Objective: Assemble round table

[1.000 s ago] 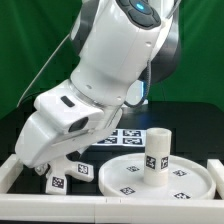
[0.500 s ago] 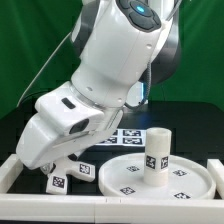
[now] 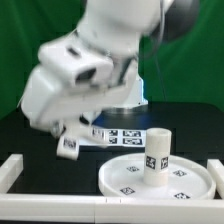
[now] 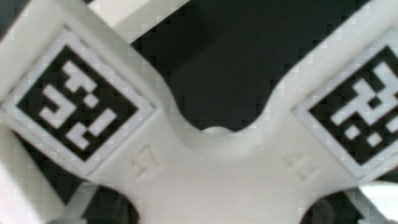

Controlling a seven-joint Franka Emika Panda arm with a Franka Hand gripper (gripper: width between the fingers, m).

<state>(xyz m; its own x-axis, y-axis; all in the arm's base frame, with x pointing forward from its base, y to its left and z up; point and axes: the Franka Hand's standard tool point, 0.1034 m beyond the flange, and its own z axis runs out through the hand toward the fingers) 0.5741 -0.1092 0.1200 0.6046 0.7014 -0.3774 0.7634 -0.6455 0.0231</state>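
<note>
My gripper (image 3: 72,133) is shut on the cross-shaped four-armed foot (image 3: 68,146) and holds it in the air over the left part of the table. In the wrist view the foot (image 4: 214,165) fills the picture, with two tagged arms spreading away from its hub; my fingertips show at the bottom on either side of the hub. The large rimmed round disc (image 3: 120,180) lies flat at the front right. The short thick cylinder (image 3: 158,157) stands upright on the disc, with a tag on its side. The foot hangs well to the exterior view's left of the disc and cylinder.
The marker board (image 3: 127,135) lies on the black table behind the disc. The low white border wall (image 3: 12,170) runs along the front and both sides. A green curtain hangs behind the arm.
The arm has swung up and back from low by the front-left wall. The foot, which lay on the table under the gripper, has come up with it and now hangs in the air.
</note>
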